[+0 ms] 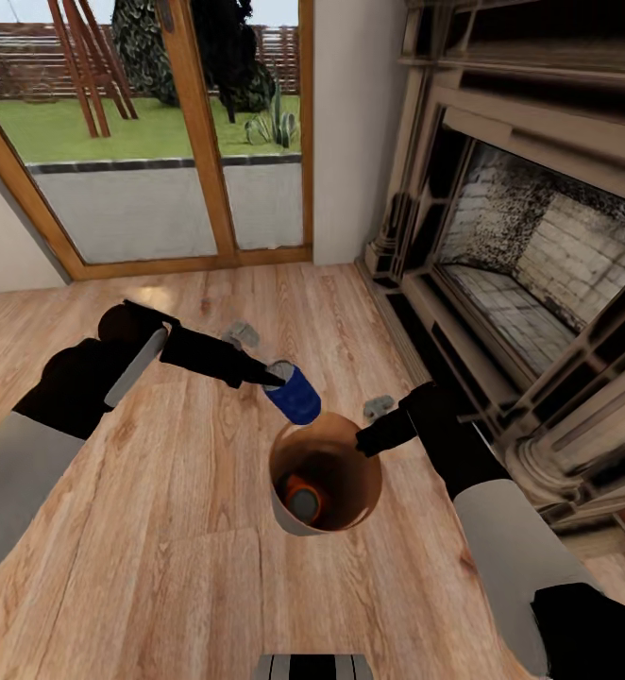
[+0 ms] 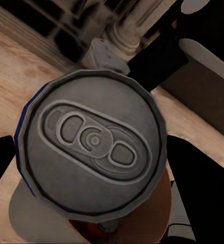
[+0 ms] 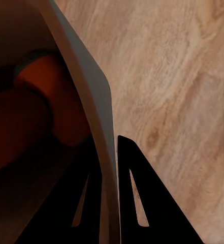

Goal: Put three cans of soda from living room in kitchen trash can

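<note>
My left gripper [image 1: 277, 380] is shut on the blue soda can [image 1: 295, 395], holding it tilted over the far rim of the trash can [image 1: 289, 518]. The left wrist view looks onto the can's silver top [image 2: 94, 147], with the bin's orange-brown inside [image 2: 160, 206] below it. An orange can [image 1: 300, 495] lies at the bottom of the bin and shows again as an orange can [image 3: 45, 81] in the right wrist view. My right gripper [image 1: 369, 440] is shut on the bin's right rim, with the grey wall [image 3: 89, 86] between its fingers [image 3: 139, 195]. I cannot tell whether a second orange can lies inside.
The bin is held above the light wood floor [image 1: 161, 567]. The carved fireplace [image 1: 539, 255] runs close along the right. Wood-framed glass doors [image 1: 161, 132] close off the far side, with a white wall [image 1: 350, 123] between them and the fireplace. My base [image 1: 312, 666] shows at the near edge.
</note>
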### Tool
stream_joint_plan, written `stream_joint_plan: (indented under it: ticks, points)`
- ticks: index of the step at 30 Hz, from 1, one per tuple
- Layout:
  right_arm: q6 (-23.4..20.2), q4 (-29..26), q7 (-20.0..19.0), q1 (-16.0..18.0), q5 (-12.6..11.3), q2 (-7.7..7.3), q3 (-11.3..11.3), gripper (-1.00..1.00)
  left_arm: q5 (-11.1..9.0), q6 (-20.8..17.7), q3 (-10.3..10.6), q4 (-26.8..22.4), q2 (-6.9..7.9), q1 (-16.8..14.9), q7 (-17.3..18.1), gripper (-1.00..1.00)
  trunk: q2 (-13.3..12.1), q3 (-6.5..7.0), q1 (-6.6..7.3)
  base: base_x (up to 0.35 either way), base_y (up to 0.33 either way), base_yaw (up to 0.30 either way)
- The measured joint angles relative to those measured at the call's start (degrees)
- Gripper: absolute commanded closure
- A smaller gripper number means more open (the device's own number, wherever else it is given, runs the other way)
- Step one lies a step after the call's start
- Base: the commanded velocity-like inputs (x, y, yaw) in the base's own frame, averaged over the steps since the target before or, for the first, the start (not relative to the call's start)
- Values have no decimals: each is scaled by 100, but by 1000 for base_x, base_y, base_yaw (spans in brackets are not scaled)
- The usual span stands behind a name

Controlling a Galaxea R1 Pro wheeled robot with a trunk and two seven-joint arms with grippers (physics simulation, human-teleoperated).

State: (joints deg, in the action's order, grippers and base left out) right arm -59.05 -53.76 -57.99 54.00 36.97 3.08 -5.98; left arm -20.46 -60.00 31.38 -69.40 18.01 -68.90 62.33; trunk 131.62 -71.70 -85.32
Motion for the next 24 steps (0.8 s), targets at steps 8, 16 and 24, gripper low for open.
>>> stream_joint_plan:
  ticks: [8,16,24]
  points:
    - [2,36,1,255,-3,47,-6,100,35,0,696,63,-389,1,-374,100,0,0,0,0,0,0]
    - [-15,41,-2,333,-4,73,-44,100,382,0,1339,690,-1086,4,-972,100,0,0,0,0,0,0]
    - [-14,37,-2,338,-2,87,-62,100,1134,0,1417,1302,-1578,47,-1020,100,0,0,0,0,0,0]
